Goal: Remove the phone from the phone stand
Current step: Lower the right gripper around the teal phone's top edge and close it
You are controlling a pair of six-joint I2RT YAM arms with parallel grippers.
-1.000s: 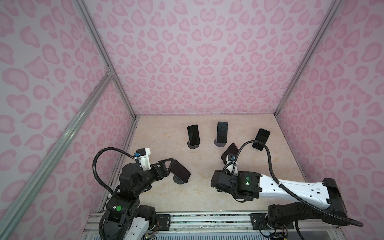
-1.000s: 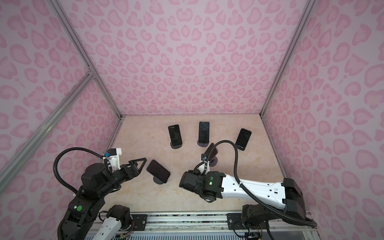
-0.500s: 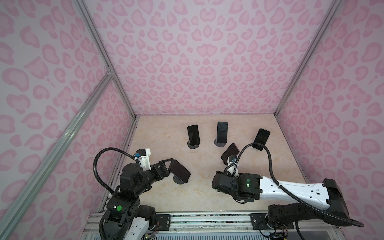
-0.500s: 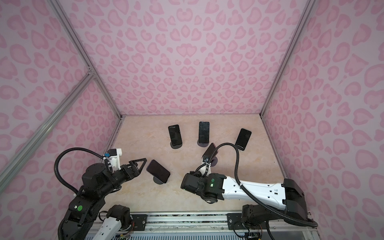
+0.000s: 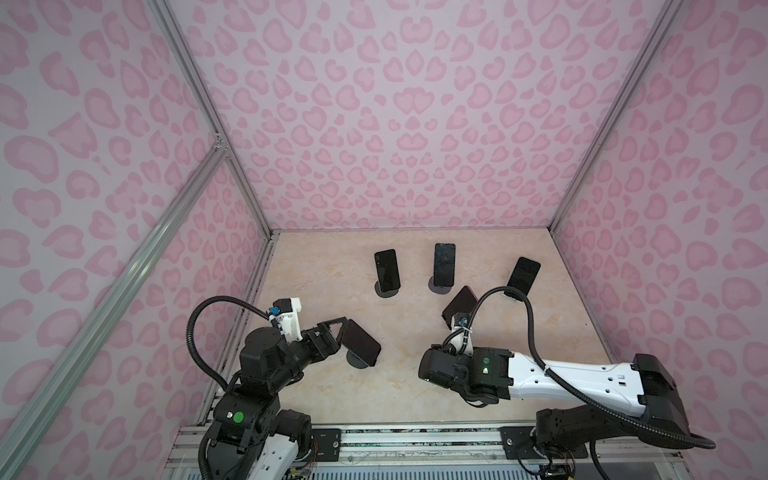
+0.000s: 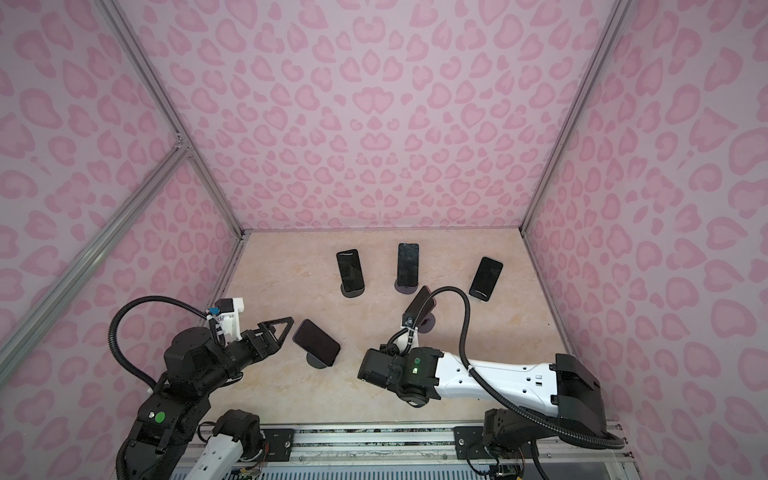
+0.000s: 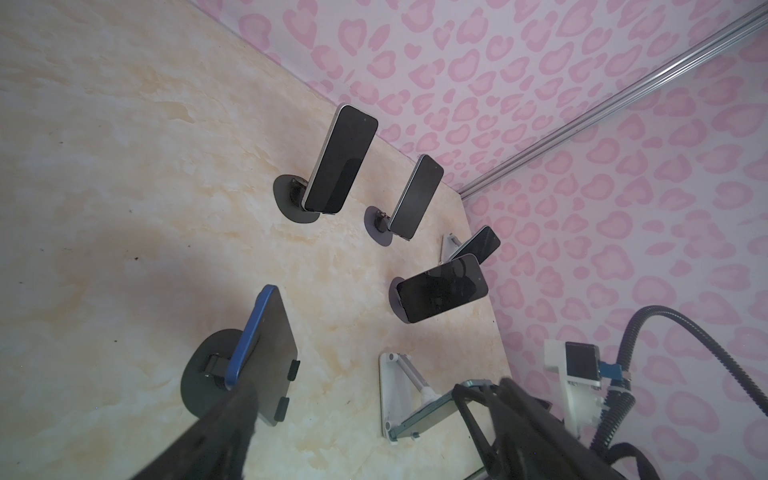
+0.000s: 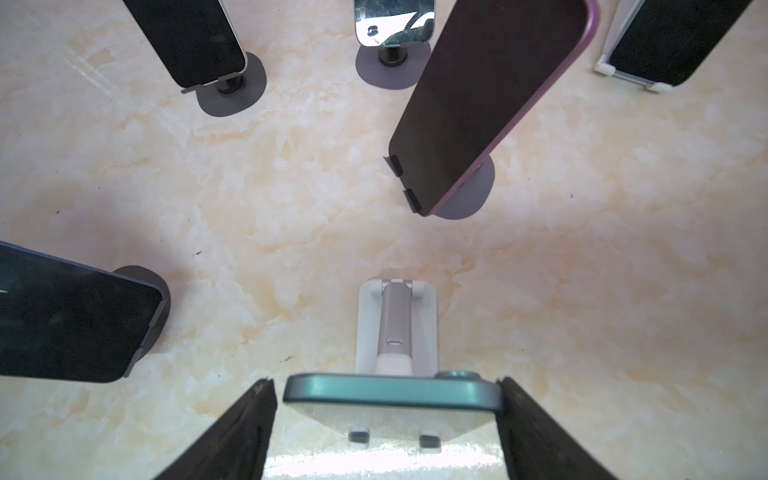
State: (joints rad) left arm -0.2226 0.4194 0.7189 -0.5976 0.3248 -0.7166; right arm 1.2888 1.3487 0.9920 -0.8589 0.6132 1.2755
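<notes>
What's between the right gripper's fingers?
The teal phone, on its white stand, sits between the fingers; a slim gap shows at one finger. Seen in the right wrist view.

In both top views the left arm (image 5: 266, 361) rises from its base at seven o'clock with the elbow bent. It points the left gripper (image 7: 376, 390) toward two o'clock, jaws set wide apart. The right arm (image 5: 573, 376) lies low from five o'clock, its white forearm stretched toward nine o'clock and its wrist (image 5: 465, 370) bent down. The right gripper (image 8: 386, 382), hidden from above, shows its dark fingers (image 8: 232, 436) spread wide in its wrist view.
</notes>
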